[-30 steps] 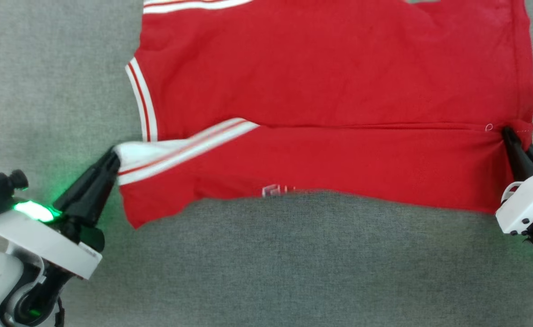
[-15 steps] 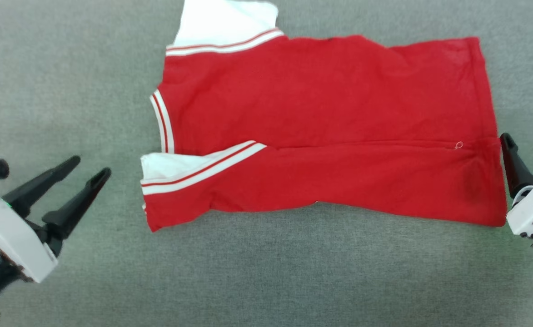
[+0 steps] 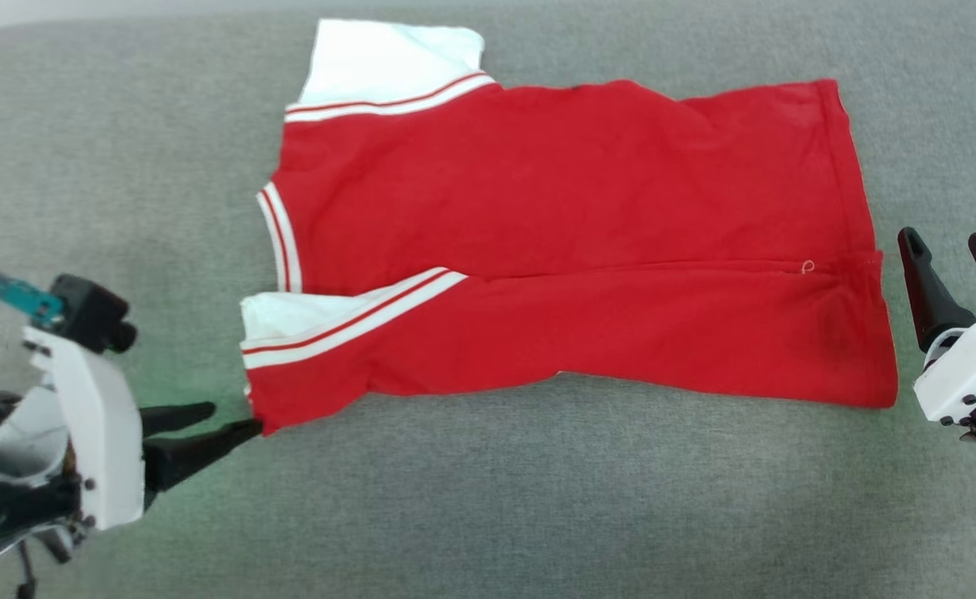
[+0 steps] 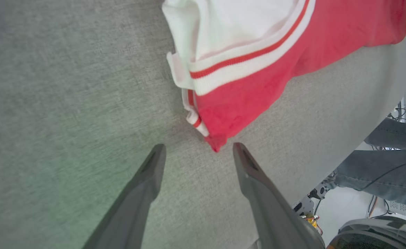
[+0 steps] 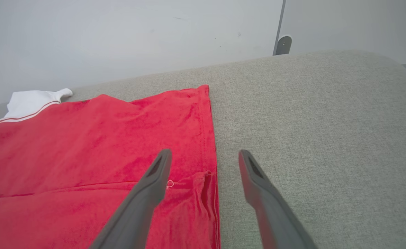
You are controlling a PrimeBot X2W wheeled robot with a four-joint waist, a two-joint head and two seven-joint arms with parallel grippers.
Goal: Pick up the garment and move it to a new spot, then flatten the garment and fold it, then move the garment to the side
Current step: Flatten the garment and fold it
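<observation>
The garment (image 3: 571, 216), red with white sleeves and striped trim, lies flat on the grey surface (image 3: 488, 499) with its near part folded over along a crease. My left gripper (image 3: 234, 418) is open at the lower left, its fingers pointing right at the garment's near left corner. In the left wrist view that corner of the garment (image 4: 258, 86) lies just ahead of the open left gripper (image 4: 198, 148). My right gripper (image 3: 943, 241) stands open just off the garment's right hem. In the right wrist view the open right gripper (image 5: 204, 152) straddles the hem of the garment (image 5: 102, 138); nothing is held.
The grey padded surface extends around the garment on all sides. A pale wall (image 5: 119, 34) and a metal bracket (image 5: 283, 43) lie beyond its far edge. A person's legs in jeans (image 4: 389, 173) and cables show past the surface's edge in the left wrist view.
Both grippers opened and let go of the garment, which now lies flat. The left gripper moved to the near left corner. The head camera has shifted, showing more of the garment.
</observation>
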